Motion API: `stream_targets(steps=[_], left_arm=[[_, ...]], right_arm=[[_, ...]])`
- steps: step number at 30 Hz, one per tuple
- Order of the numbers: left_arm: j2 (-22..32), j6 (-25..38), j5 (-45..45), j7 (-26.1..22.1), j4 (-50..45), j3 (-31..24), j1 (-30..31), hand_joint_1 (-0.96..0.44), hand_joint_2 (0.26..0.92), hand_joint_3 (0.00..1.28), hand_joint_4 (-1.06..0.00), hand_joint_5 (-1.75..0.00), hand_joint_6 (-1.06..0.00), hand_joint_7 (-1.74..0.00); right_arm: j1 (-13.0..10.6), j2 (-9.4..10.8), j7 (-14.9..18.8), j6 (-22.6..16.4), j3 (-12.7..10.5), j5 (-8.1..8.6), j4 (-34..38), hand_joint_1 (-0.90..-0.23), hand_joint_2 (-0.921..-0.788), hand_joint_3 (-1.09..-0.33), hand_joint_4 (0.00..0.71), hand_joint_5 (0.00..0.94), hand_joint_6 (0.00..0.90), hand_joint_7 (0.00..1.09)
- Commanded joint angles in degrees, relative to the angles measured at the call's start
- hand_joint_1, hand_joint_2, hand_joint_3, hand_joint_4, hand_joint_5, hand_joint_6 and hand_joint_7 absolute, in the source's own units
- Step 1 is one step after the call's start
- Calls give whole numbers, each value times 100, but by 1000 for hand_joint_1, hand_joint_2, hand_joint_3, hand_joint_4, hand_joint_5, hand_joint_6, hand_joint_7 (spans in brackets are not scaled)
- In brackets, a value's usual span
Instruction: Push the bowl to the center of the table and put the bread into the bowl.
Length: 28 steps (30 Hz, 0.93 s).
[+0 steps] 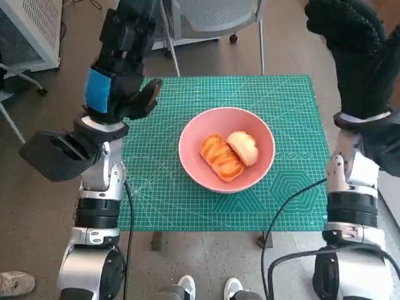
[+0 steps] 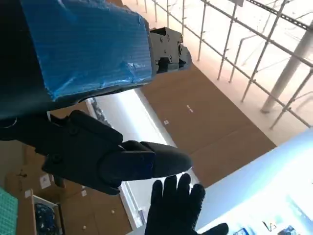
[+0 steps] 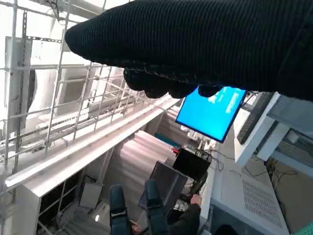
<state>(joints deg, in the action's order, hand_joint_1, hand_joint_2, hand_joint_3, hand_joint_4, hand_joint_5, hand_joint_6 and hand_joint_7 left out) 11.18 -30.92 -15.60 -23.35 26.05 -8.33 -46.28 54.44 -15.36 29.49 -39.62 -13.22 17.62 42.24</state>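
One bowl (image 1: 226,156) sat on one green mat (image 1: 294,112), and it held two breads: an orange one (image 1: 220,157) and a pale one (image 1: 242,147), touching. Two hands were raised, the left hand (image 1: 122,75) and the right hand (image 1: 356,59), neither's fingers near the bowl. One chair (image 1: 212,19) stood beyond the mat, and three shoes showed on the floor.

A lab: metal scaffolding (image 3: 58,112), blue monitor (image 3: 211,113), cardboard boxes (image 2: 34,215).

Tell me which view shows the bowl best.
The head view: the pink bowl sits mid-table, whole, with two pieces of bread inside. Both wrist views point up at the room and show none of it.
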Motion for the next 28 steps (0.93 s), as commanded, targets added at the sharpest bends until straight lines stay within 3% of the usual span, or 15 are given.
stream_targets(steps=[1,28], left_arm=[[44,16,64,-21,-100,15,45,-734,921,439,1,1,1,-290],[76,204,69,-60,-160,67,56,-721,921,445,1,1,1,-280]], right_arm=[[-103,35,-39,103,57,-76,-60,-697,-921,-715,277,0,420,0],[-166,23,51,307,65,-9,-180,-699,-921,-718,267,0,405,0]])
